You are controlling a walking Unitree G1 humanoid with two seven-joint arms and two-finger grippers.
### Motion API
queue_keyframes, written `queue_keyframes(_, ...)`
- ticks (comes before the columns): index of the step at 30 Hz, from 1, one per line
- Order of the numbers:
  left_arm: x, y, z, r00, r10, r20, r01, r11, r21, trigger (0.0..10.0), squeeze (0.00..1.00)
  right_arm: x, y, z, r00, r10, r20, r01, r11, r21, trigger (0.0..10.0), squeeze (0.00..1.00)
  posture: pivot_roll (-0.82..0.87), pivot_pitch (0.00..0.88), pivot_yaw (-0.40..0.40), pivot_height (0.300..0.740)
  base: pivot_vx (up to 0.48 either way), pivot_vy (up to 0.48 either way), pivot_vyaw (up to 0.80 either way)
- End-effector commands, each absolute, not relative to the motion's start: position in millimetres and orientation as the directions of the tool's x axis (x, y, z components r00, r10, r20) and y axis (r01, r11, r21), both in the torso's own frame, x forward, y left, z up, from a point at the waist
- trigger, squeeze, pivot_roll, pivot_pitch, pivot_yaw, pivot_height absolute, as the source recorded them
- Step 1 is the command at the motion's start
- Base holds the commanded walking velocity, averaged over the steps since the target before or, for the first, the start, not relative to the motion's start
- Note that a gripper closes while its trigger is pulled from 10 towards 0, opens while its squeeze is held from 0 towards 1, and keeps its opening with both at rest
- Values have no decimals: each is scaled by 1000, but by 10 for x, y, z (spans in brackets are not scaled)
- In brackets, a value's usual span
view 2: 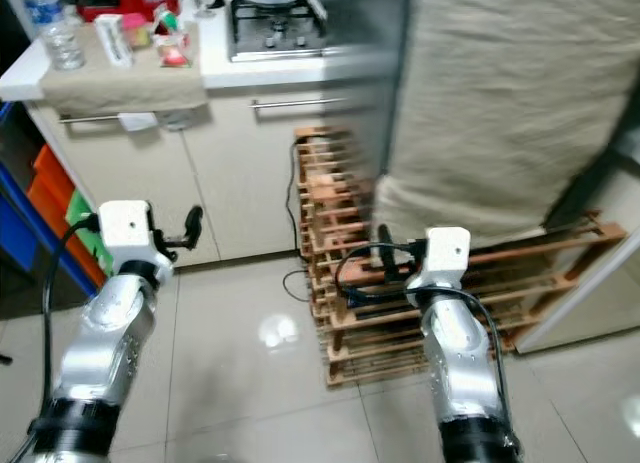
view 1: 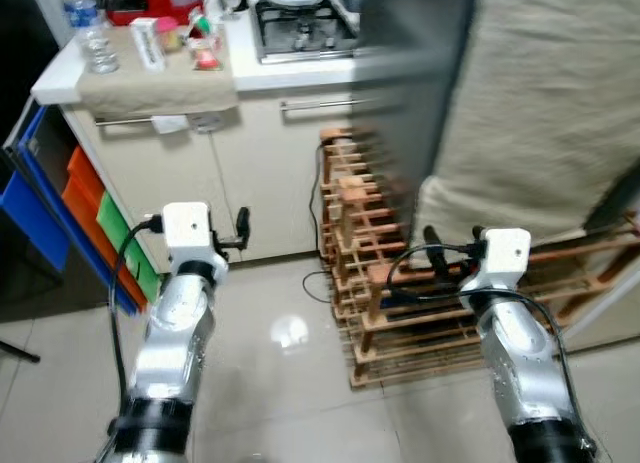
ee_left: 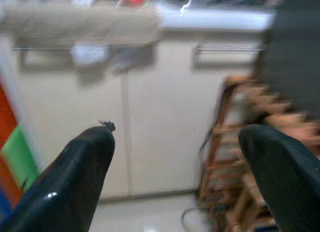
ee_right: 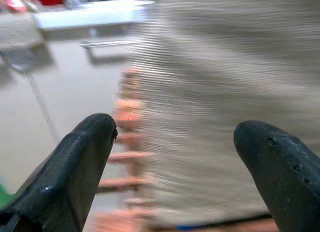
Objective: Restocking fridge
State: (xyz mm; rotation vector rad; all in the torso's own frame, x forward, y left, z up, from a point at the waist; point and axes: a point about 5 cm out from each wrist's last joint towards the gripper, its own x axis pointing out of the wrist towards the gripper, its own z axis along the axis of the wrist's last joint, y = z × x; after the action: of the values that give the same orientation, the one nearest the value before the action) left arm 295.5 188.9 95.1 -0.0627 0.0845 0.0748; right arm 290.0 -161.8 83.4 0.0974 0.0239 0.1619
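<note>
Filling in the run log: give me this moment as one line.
left gripper: open, empty | right gripper: open, empty | ahead: wooden rack, cabinet, cloth cover | view blurred

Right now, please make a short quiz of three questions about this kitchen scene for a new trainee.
1. True or false: the left gripper holds a bottle.
2. What stands on the floor ahead of the right gripper? A) wooden slatted rack B) blue bucket C) metal chair
3. Fill in: the clear plastic water bottle stands on the white ____.

Key: 1 false, it is open and empty; 2 A; 3 countertop.
</note>
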Motion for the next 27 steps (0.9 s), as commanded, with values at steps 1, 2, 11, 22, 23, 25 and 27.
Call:
queue_keyframes(1, 2979, 1809, 989, 997, 35, -73, -42, 994, -99, 10000, 0, 2873, -1742, 842, 992, 128, -10, -127, 989, 78, 10000, 357, -73, 0, 37, 740, 0, 480, 0)
queue_keyframes(2, 2978, 1812, 989, 997, 33, -73, -42, 991, -125, 10000, 0, 2866, -1731, 836, 991, 131, -16, -130, 989, 75, 10000, 349, -71, 0, 32, 740, 0, 476, 0)
queue_keyframes(11, 3146, 1752, 994, 995, -50, -86, 46, 998, -46, 10000, 0, 2895, -1817, 867, 999, 50, -3, -50, 996, 73, 10000, 369, -61, 0, 14, 740, 0, 99, -613)
queue_keyframes(22, 3152, 1591, 1073, 989, -138, -62, 129, 984, -123, 10000, 0, 2994, -1983, 1011, 995, -84, 44, 83, 996, 31, 10000, 365, -70, 0, 13, 740, 0, 0, -665)
queue_keyframes(23, 3170, 1570, 1074, 988, -146, -54, 138, 981, -138, 10000, 0, 2996, -1991, 1004, 995, -89, 42, 88, 996, 27, 10000, 369, -70, 0, 13, 740, 0, 0, -675)
queue_keyframes(25, 3213, 1566, 1084, 989, -145, -38, 138, 980, -140, 10000, 0, 3002, -1990, 1004, 995, -92, 43, 91, 996, 14, 10000, 376, -73, 0, 16, 740, 0, 0, -688)
queue_keyframes(27, 3266, 1604, 1111, 991, -129, -33, 124, 984, -125, 10000, 0, 3008, -1973, 1018, 994, -95, 55, 95, 995, 7, 10000, 384, -77, 0, 16, 740, 0, 0, -694)
